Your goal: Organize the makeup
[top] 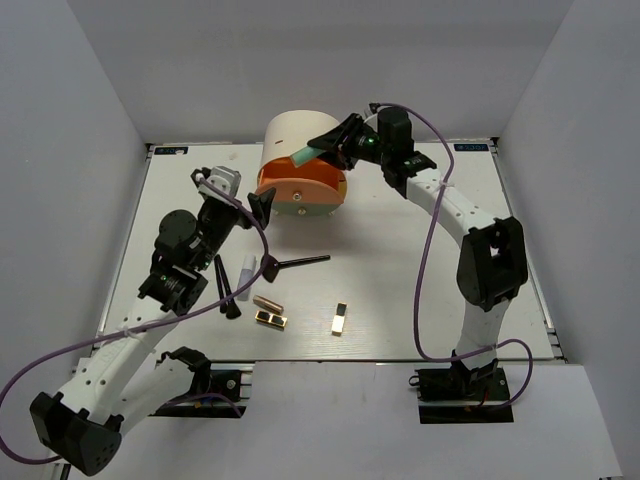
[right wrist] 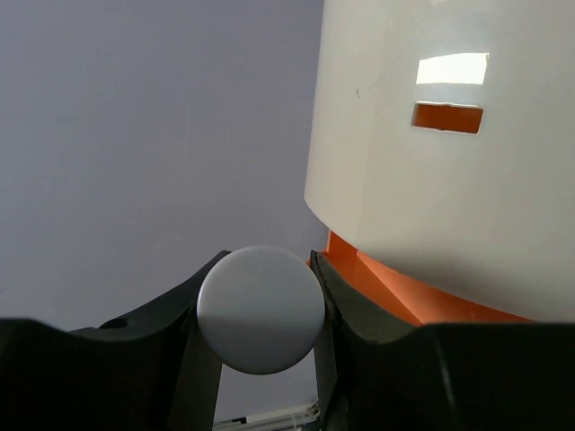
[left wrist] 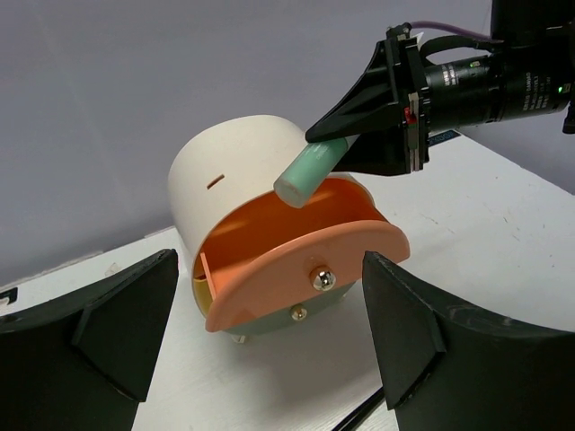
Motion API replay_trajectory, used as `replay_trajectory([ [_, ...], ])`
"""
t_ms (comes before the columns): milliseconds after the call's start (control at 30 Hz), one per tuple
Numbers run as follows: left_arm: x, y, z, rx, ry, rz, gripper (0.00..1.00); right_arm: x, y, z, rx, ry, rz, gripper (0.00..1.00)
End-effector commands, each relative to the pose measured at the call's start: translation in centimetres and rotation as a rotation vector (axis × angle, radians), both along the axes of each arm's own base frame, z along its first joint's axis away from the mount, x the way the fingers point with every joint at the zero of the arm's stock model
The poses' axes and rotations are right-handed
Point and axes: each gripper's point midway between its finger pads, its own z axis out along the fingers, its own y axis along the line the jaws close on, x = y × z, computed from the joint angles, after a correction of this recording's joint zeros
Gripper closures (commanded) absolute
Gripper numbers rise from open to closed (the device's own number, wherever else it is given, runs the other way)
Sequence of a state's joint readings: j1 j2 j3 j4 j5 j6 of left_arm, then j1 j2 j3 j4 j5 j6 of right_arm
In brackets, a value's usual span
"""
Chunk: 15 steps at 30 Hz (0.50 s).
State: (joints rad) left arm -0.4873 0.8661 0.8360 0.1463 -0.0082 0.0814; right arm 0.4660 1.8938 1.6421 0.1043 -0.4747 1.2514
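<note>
My right gripper [top: 330, 150] is shut on the mint-green bottle [top: 305, 157], which hangs tilted with its low end over the pulled-out orange drawer [left wrist: 305, 260] of the cream box [top: 297, 135]. The right wrist view shows the bottle's round end [right wrist: 260, 310] pinched between both pads. My left gripper [left wrist: 265, 359] stands wide open in front of the drawer's knob [left wrist: 322, 279], touching nothing. More makeup lies on the table: two black brushes [top: 225, 288], a fan brush [top: 295, 263], a white tube [top: 247, 270], a copper lipstick [top: 267, 302] and two gold-and-black cases [top: 271, 319] [top: 341, 319].
The cream box stands at the back middle of the white table [top: 420, 280]. Under the orange drawer sits a second, shut drawer front with a small knob [left wrist: 299, 313]. Grey walls close in the table on three sides.
</note>
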Motion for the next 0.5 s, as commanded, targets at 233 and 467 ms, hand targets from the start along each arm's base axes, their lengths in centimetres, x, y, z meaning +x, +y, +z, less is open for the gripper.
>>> replay_trajectory([
  [233,-1.4,0.8,-0.5,-0.097,0.05,0.019,0.06,-2.0,0.0,6.4,0.115,-0.024,-0.008,1.0],
  [467,-1.5,0.9,-0.4,-0.114,0.059,0.019,0.07,-2.4,0.8,7.7,0.161,0.02,-0.007,1.0],
])
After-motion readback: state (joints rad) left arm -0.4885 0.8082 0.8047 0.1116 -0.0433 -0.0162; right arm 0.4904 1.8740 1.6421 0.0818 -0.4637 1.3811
